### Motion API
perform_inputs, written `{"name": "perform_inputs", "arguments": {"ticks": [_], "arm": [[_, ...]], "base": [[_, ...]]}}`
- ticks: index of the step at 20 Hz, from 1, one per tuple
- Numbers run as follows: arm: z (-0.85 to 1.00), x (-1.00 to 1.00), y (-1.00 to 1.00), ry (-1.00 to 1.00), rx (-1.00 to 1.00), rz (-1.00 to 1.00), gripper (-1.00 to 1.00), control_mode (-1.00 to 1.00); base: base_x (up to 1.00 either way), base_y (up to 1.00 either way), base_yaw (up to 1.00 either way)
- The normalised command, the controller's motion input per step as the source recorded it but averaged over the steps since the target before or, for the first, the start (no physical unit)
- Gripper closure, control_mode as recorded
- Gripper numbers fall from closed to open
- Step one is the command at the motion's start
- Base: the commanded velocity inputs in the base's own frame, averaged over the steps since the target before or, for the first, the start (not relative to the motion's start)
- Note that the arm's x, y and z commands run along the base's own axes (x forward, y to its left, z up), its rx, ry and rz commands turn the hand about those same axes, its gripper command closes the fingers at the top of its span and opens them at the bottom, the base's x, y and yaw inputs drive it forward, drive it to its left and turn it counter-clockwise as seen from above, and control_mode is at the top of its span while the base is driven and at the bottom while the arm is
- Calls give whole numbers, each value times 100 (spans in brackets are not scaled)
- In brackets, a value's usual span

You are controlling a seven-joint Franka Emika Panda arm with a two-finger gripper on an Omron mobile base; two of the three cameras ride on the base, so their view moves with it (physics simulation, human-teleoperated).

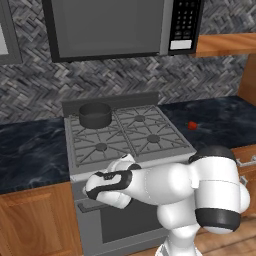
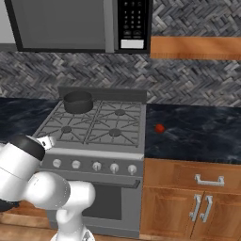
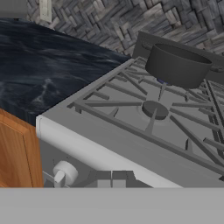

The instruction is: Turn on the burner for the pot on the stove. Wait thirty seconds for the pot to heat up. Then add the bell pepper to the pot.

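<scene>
The arm is folded low in front of the stove [image 1: 130, 135], its forearm stretched sideways across the oven door with the tool [image 3: 111, 179] at the height of the knob row, toward the stove's left end; the finger tips barely rise above the bottom of the hand view and I cannot tell whether they are apart or together. Just beside them sits the leftmost knob [image 3: 64, 173], under the stove's front lip. The pot [image 1: 95, 115] stands on the back-left burner, close to the rear wall. The bell pepper [image 2: 160, 127] lies on the dark counter [image 2: 197, 132] right of the stove, well apart from the pot, with open counter around it. The right base view shows all five knobs; the microwave [image 1: 120, 25] hangs above.
</scene>
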Motion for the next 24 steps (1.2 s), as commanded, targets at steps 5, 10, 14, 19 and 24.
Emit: {"name": "perform_inputs", "arguments": {"ticks": [5,10,14,19,24], "arm": [[0,0,0,0,0,0,100,-100],[0,0,0,0,0,0,100,-100],[0,0,0,0,0,0,100,-100],[0,0,0,0,0,0,100,-100],[0,0,0,0,0,0,100,-100]], "base": [[0,0,0],[0,0,0],[0,0,0],[0,0,0],[0,0,0]]}}
